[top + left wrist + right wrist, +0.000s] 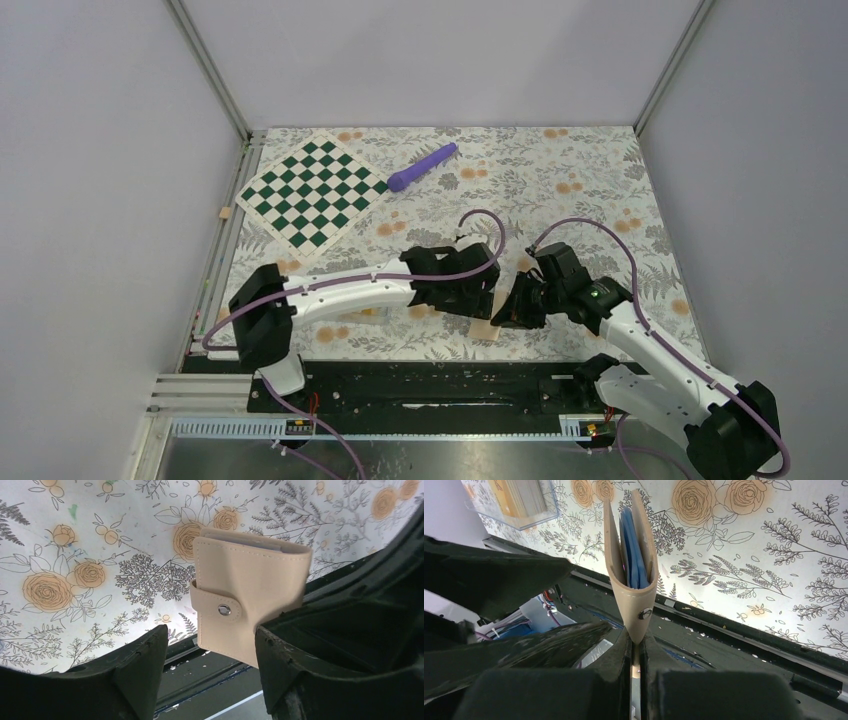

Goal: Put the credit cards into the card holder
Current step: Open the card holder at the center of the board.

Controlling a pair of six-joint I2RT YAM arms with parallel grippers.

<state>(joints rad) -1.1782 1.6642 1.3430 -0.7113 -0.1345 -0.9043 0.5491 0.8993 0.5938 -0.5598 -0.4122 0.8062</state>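
Observation:
The tan card holder (631,587) stands on edge, slightly agape, with light blue pockets (631,545) showing between its flaps. My right gripper (636,639) is shut on its lower folded edge, just below the dark snap dot (645,613), and holds it over the table's near edge (490,318). In the left wrist view the holder (245,580) faces me with its strap and snap (224,610). My left gripper (210,652) is open and empty right beside it; the right fingertip (280,650) overlaps its corner. Orange-yellow credit cards (506,497) lie in a clear case.
The clear plastic case (531,515) sits on the floral cloth left of the holder. A green-white chessboard (313,190) and a purple stick-like object (422,166) lie at the back. The black base rail (430,385) runs along the near edge.

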